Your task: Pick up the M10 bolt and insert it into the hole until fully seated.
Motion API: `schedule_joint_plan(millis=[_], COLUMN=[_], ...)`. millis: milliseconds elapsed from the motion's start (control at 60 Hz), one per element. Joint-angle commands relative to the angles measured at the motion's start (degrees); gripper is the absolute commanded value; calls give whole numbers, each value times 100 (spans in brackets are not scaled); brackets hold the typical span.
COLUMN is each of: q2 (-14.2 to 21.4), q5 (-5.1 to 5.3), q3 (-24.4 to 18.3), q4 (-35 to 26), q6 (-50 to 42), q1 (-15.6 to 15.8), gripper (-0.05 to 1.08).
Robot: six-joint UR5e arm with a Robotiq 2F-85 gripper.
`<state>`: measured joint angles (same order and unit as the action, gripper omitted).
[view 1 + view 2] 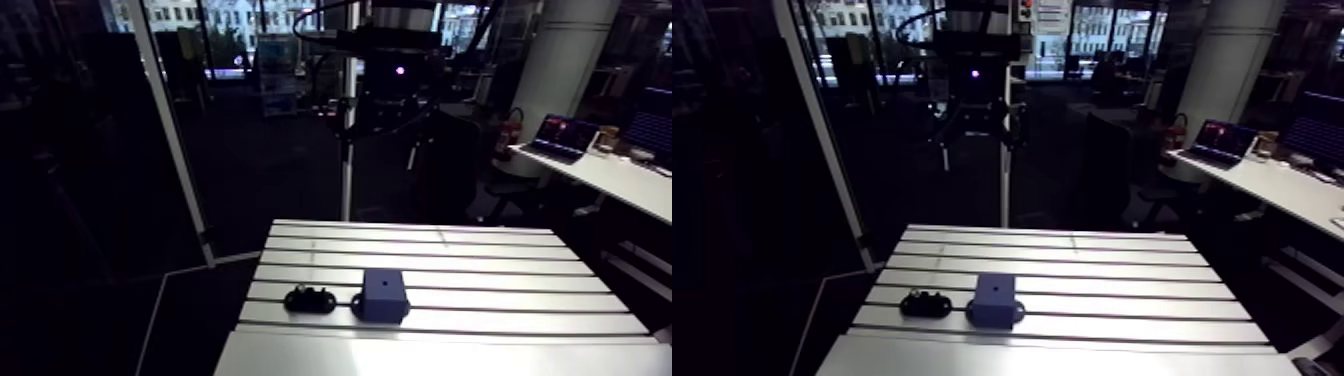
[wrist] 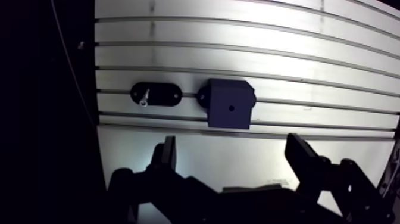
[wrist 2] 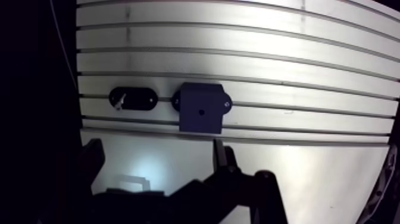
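**Bolt in its holder, gripper empty and spread**

The M10 bolt (image 2: 144,96) shows as a small silvery piece sitting tilted in a black oval holder (image 2: 159,94); head and thread are too small to tell apart. The holder lies on the slotted aluminium table (image 2: 309,77).

Just beside the holder, with a narrow gap and no contact, sits a dark block (image 2: 229,104). The block has a rounded tab on the side facing the holder. The hole (image 2: 230,109) is a small dark dot near the middle of the block's upward face, with nothing in it.

In the arm view the holder (image 1: 310,298) and the block (image 1: 383,294) sit in the lower centre of the frame, holder to the left. Both are near the table's front edge.

In the wrist view the gripper (image 2: 231,140) hangs above bare table. The block is ahead of it, roughly in line with the gap, and the holder is ahead and off to one side. The two fingers (image 2: 168,156) are spread wide with nothing between them and touch neither bolt nor block.
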<state>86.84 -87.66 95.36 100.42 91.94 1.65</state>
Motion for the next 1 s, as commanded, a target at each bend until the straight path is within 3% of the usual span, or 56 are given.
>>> schedule_joint_plan(millis=[17,150,500,733,850,1000], q2=[-208,-355,-528,-749,-931,-1106], q5=[-53,-70,-77,-96,-284,-316], q3=[300,397,540,516,465,418], q4=[528,817,1433,1385,1329,1270], q6=[-358,-497,-951,-964,-1030,-1087], q1=[433,629,746,941,1096,1196], gripper=[1,1,1,1,1,1])
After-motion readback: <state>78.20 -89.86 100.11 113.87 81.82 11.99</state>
